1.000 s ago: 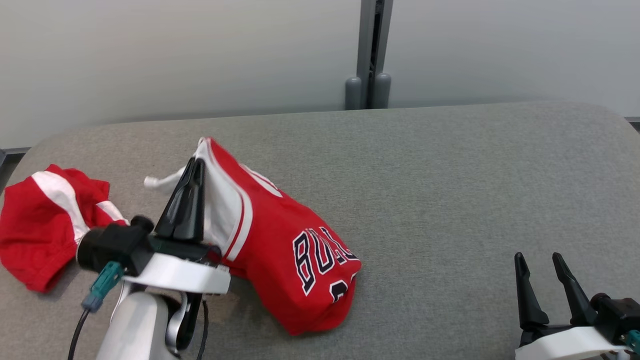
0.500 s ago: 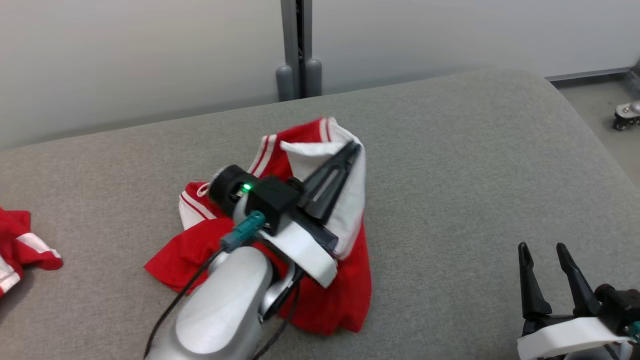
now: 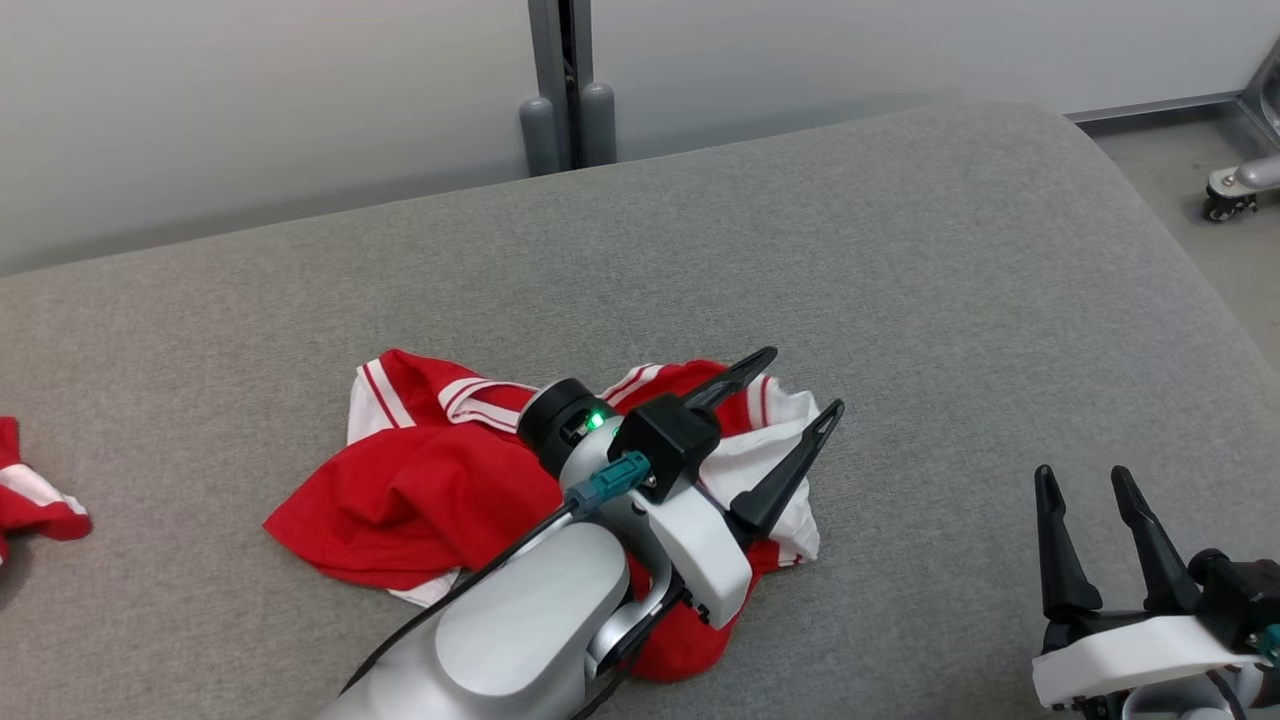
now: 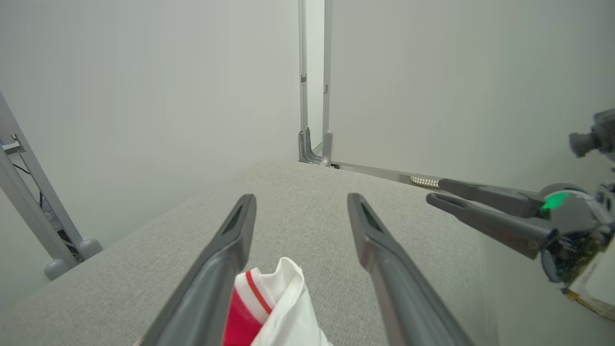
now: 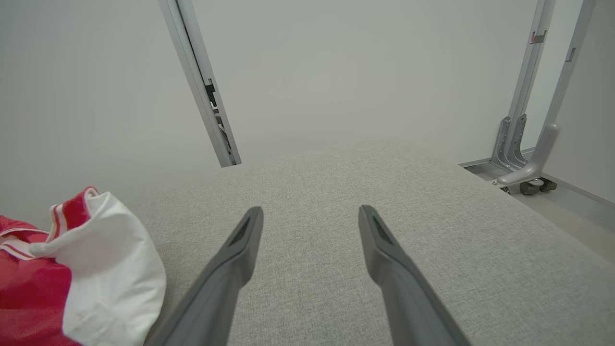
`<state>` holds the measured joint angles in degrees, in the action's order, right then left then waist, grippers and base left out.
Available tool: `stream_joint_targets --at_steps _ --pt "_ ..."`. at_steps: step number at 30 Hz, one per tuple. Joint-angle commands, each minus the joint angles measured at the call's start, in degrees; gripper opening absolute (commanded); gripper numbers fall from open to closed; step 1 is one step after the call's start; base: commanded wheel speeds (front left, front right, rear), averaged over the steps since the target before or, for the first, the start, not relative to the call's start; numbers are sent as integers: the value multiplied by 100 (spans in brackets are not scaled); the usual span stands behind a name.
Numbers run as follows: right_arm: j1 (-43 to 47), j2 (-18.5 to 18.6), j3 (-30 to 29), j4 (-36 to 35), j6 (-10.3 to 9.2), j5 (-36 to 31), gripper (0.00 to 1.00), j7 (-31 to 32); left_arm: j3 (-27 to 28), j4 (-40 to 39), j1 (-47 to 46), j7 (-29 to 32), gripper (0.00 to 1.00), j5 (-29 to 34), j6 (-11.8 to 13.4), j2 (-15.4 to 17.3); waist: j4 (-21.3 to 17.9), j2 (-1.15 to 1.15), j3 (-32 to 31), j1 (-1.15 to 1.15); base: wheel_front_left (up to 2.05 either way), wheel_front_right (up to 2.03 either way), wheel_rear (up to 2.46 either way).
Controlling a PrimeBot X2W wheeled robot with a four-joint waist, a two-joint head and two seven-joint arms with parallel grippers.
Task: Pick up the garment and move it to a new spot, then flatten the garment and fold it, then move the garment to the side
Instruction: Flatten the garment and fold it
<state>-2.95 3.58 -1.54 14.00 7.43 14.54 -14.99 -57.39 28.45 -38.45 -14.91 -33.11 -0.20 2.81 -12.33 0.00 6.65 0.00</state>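
Grey woven cushion (image 3: 900, 300) bears a crumpled red-white jersey (image 3: 420, 490); left gripper (image 3: 804, 378) splayed, empty.

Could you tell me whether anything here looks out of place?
The red and white jersey lies crumpled in a heap beneath the open left hand, not flat. Another red garment sits apart at the left edge.

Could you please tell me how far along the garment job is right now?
Looks done: the pick-and-place, since the garment lies crumpled on the grey surface, ungripped, the left gripper over it with jaws open. In hand: nothing held; the right gripper sits open off to the side. Left: flattening, folding and moving it aside.
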Motion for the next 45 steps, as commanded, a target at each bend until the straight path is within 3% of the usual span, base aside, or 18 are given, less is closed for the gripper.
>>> stream_joint_targets --at_steps 1,6,10,22,33,38,45 --pt "6 37 -31 16 12 8 100 -30 41 -83 -139 -33 100 -30 51 17 69 0 -25 0 0 0 0" --pt "77 42 -61 3 12 -12 100 -30 465 -411 29 -33 100 90 313 26 312 0 -145 0 0 0 0" --pt "133 45 -89 -24 12 -17 100 -30 1111 -621 336 -34 100 435 433 26 533 0 -246 0 0 0 0" --pt "372 11 -121 -73 12 -51 100 -30 3252 -1533 1865 -28 100 1334 465 602 1092 0 -486 0 0 0 0" --pt "491 44 -96 -53 12 -83 100 -30 4585 -1928 3364 -28 100 1621 421 964 1278 0 -647 0 0 0 0" --pt "555 88 -97 -3 12 -95 100 -30 5181 -2073 4091 -28 100 1717 378 797 1369 0 -697 0 0 0 0" --pt "563 105 -67 107 12 -125 100 -30 5428 -2158 4387 -28 100 1927 239 459 1486 0 -728 0 0 0 0"
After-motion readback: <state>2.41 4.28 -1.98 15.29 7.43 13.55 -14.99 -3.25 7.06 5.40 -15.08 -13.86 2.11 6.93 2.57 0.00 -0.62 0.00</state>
